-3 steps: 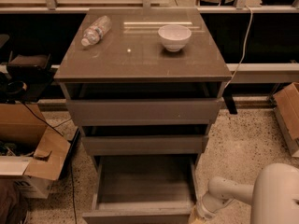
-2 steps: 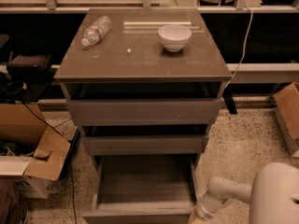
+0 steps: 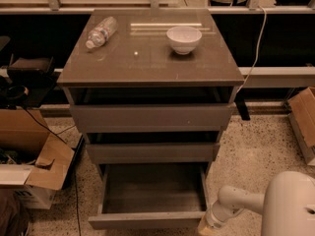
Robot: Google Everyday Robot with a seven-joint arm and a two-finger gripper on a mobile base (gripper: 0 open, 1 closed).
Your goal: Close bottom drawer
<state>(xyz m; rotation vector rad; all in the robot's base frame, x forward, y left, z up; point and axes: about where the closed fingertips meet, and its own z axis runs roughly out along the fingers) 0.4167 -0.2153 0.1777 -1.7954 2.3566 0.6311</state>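
bottom drawer (image 3: 152, 191): pulled well out, at 6 o'clock in the shot
pincer (image 3: 204, 226): low at 5 o'clock, just beside the drawer's front corner; shut; can't tell whether it holds anything
direction: drawer front sits at 9 o'clock from the pincer, its long axis running 9-to-3; I'd guess the push goes toward 12
bench (image 3: 147, 68): bottle (image 3: 101, 32) and bowl (image 3: 183, 38) on top
floor (image 3: 251, 151): speckled, cardboard box (image 3: 34, 166) at 8 o'clock

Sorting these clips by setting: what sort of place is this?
Probably a lab or workshop, not a home: speckled floor, open cardboard box, a robot arm. The gripper sits low by the open bottom drawer's front corner.
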